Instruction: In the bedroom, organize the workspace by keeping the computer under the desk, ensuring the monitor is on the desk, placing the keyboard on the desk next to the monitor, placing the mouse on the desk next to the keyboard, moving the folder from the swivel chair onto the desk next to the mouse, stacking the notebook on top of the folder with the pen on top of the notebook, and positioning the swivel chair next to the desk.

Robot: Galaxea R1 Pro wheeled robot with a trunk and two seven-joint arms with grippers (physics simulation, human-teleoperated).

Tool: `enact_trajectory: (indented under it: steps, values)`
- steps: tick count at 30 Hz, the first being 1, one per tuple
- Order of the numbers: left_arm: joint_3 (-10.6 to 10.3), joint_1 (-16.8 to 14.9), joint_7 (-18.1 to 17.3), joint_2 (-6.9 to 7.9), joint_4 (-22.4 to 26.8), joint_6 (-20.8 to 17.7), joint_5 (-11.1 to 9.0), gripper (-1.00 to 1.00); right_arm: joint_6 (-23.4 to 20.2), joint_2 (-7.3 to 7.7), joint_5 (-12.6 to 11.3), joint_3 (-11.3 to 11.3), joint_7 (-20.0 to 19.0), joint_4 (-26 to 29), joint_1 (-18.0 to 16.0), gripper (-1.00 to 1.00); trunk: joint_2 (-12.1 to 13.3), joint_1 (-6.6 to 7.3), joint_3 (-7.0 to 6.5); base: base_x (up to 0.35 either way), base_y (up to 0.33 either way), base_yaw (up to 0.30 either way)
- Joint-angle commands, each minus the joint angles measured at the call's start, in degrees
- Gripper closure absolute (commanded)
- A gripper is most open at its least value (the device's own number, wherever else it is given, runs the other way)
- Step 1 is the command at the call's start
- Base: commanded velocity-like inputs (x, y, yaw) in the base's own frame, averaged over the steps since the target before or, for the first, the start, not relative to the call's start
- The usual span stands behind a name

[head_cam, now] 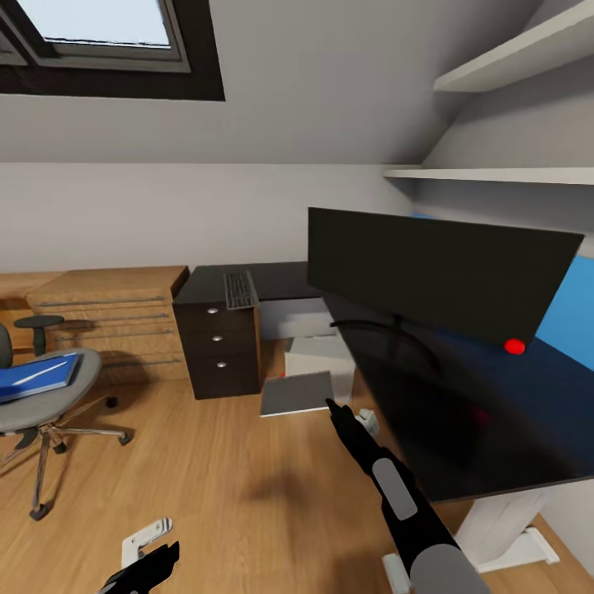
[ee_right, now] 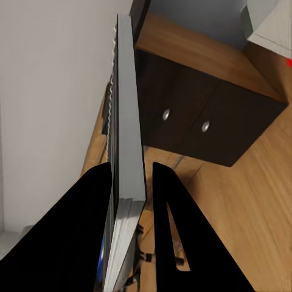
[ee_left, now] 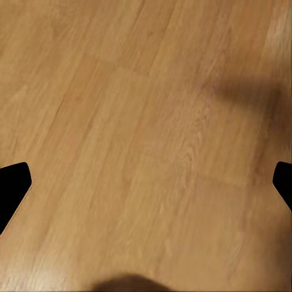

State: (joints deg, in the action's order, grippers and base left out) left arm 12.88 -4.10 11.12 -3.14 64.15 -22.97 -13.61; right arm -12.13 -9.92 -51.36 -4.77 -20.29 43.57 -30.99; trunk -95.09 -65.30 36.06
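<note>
My right gripper (head_cam: 332, 406) (ee_right: 131, 167) is shut on a thin grey notebook (head_cam: 297, 393) (ee_right: 126, 121), held edge-on above the wooden floor in front of the desk (head_cam: 462, 429). The wide black monitor (head_cam: 437, 272) stands on the desk. The keyboard (head_cam: 239, 289) lies on the black top above a dark drawer unit (head_cam: 219, 346). A light grey computer (head_cam: 318, 356) sits under the desk. At far left the swivel chair (head_cam: 45, 404) carries a blue folder (head_cam: 37, 375). My left gripper (head_cam: 144, 569) (ee_left: 149, 182) hangs open over bare floor.
A light-wood drawer chest (head_cam: 107, 318) stands against the back wall behind the chair. White shelves (head_cam: 511, 62) hang above the desk. The desk's white pedestal leg (head_cam: 503, 528) is close beside my right arm. Open wooden floor (head_cam: 223, 487) lies between chair and desk.
</note>
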Motion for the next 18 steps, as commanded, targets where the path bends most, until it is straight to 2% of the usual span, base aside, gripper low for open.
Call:
enact_trajectory:
  steps: [1, 11, 18]
  values:
    - [0.04, -0.03, 0.3, -0.03, 0.07, -0.23, -0.61, -1.0, -0.61, -0.08, -0.64, -0.22, -0.28, 0.02, -0.04, 1.0, -0.03, -0.03, 0.06, 0.279, 0.221, 0.0]
    - [0.04, -0.03, 0.3, 0.06, -0.55, -0.23, -0.62, -1.0, -0.61, -0.08, -0.63, 0.18, -0.19, -0.06, -0.04, 1.0, -0.03, -0.03, 0.06, 0.285, 0.194, 0.0]
    - [-0.02, -0.03, 0.37, 0.0, -1.94, -0.19, -0.61, -1.0, -0.61, -0.08, -0.6, 0.27, 0.15, -0.06, -0.04, 1.0, -0.03, -0.03, -0.09, 0.057, 0.03, 0.06]
